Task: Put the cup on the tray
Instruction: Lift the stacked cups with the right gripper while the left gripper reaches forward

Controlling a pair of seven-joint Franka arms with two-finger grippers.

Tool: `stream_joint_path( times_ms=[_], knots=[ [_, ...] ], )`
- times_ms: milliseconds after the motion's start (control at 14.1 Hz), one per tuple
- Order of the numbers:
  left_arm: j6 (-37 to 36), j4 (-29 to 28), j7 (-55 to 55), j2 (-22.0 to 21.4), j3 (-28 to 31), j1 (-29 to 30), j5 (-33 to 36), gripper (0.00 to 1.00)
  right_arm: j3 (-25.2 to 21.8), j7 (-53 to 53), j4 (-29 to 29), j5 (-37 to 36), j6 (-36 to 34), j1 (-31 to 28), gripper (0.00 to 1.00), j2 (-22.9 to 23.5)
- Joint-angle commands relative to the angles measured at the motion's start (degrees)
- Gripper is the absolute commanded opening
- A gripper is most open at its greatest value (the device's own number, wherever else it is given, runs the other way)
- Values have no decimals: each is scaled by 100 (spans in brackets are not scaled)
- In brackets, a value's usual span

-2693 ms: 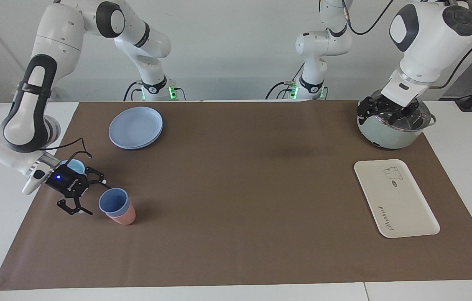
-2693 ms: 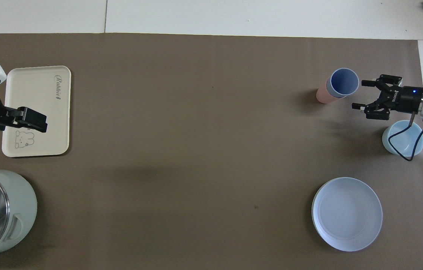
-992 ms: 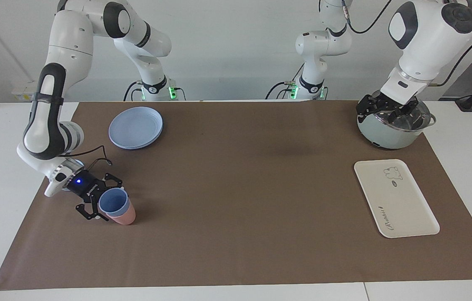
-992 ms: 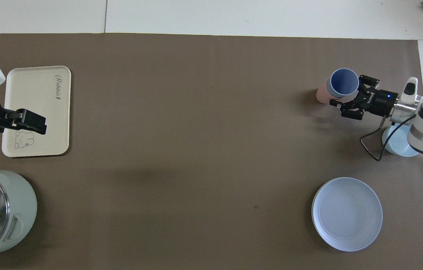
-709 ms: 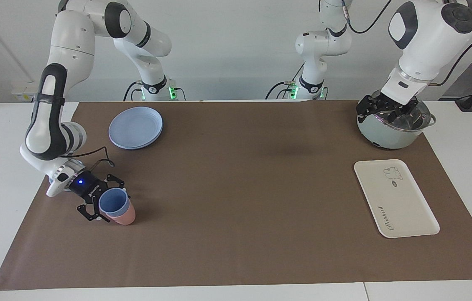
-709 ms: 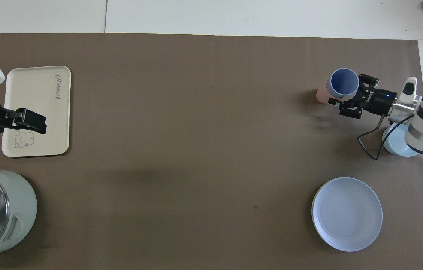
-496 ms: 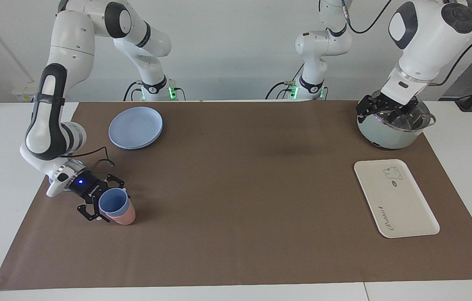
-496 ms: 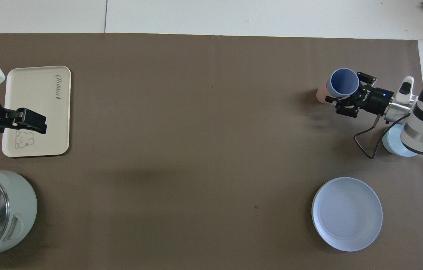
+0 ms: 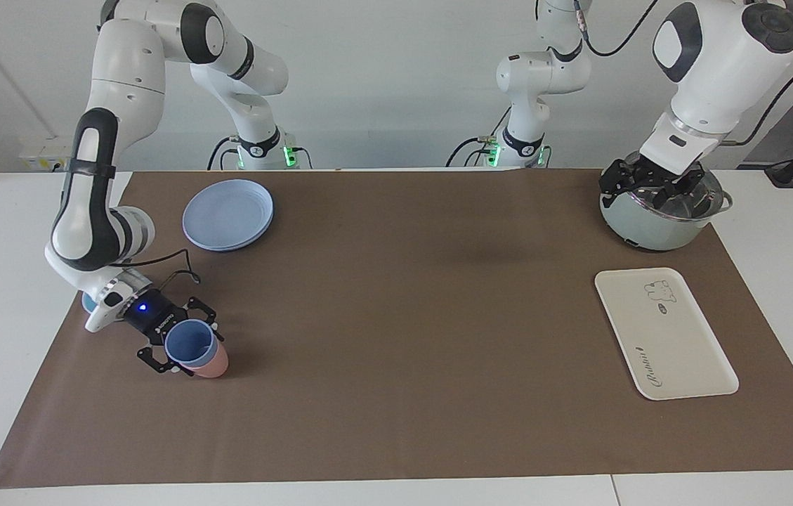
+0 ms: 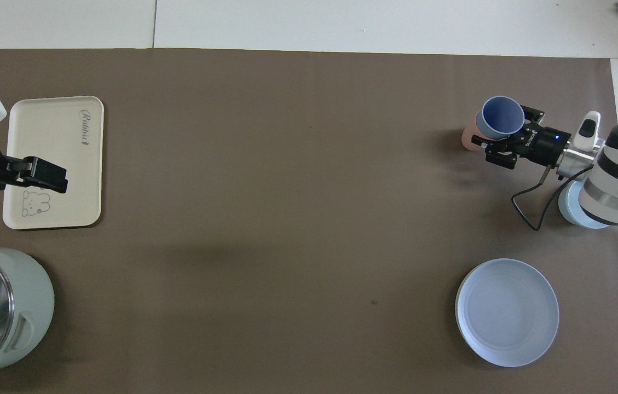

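The periwinkle-blue cup (image 9: 189, 343) stands nested in a pink cup (image 9: 213, 365) on the brown mat at the right arm's end of the table; it also shows in the overhead view (image 10: 500, 116). My right gripper (image 9: 187, 339) is low and level with the two cups, open, with one finger on each side of them (image 10: 510, 131). The cream tray (image 9: 677, 344) lies flat at the left arm's end (image 10: 51, 137). My left gripper (image 9: 649, 188) waits in the air over the tray.
A pale green pot (image 9: 649, 225) with a glass lid stands nearer to the robots than the tray. A round blue plate (image 9: 227, 213) and a light-blue bowl (image 10: 571, 210), partly under the right arm, lie near the cups.
My right gripper has moved in from beside the cups until its fingers straddle them. The nested cups have shifted slightly. The left arm has not moved.
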Motion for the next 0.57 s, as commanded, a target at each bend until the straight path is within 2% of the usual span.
stream_joint_path(
  times_ms=[0, 354, 496],
  knots=[
    [143, -202, 369, -164, 21, 35, 94, 100, 20, 162, -97, 210, 58, 48, 0, -78],
    [143, -202, 290, -172, 21, 62, 94, 100, 20, 313, -71, 87, 75, 57, 0, -271],
    [126, -219, 299, -172, 21, 62, 94, 100, 11, 741, -71, -306, 119, 110, 0, -447]
  ],
)
